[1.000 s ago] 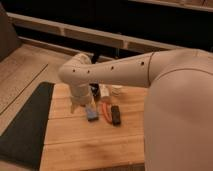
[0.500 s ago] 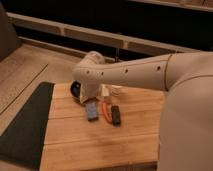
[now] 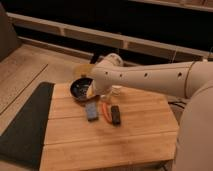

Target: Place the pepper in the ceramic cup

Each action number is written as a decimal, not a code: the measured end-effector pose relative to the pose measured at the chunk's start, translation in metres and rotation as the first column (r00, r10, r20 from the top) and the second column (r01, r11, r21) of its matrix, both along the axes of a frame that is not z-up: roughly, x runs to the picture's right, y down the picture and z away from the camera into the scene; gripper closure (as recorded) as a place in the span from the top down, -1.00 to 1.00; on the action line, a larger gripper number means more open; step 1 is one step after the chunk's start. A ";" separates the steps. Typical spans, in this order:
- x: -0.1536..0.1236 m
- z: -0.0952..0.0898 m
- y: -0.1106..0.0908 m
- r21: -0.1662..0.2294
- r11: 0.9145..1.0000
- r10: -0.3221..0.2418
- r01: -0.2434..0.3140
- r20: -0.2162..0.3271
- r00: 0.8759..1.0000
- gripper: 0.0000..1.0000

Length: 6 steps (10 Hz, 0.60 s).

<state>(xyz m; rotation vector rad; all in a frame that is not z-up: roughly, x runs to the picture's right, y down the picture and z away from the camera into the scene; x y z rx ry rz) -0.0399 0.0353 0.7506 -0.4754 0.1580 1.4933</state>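
Looks down on a wooden tabletop with a dark mat lying along its left side. Shows a thick white arm reaching in from the right and bending downward at its end over the back part of the tabletop. Finds the gripper under that bend, well above the wood and largely hidden by the arm, just beside the right rim of a dark round bowl. Cannot tell open from closed there, nor any hold on anything. Has the pepper lying flat on the tabletop in front of the gripper and apart from it, orange-red, thin, slightly curved. Sets it between a blue block on its left and a black bar on its right, close to both, all three roughly side by side. Has the small white cup standing upright behind the pepper, right of the gripper, close under the arm. Shows pepper and cup apart, the pepper outside the cup.
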 end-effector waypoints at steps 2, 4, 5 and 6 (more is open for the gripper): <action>0.009 0.001 0.001 -0.004 1.000 0.007 -0.007 -0.015 1.000 0.30; 0.016 0.013 0.005 -0.026 1.000 0.010 -0.011 -0.027 1.000 0.30; 0.020 0.024 0.008 -0.045 0.999 0.009 -0.010 -0.030 1.000 0.30; 0.027 0.036 0.013 -0.067 0.998 0.010 -0.012 -0.035 0.999 0.30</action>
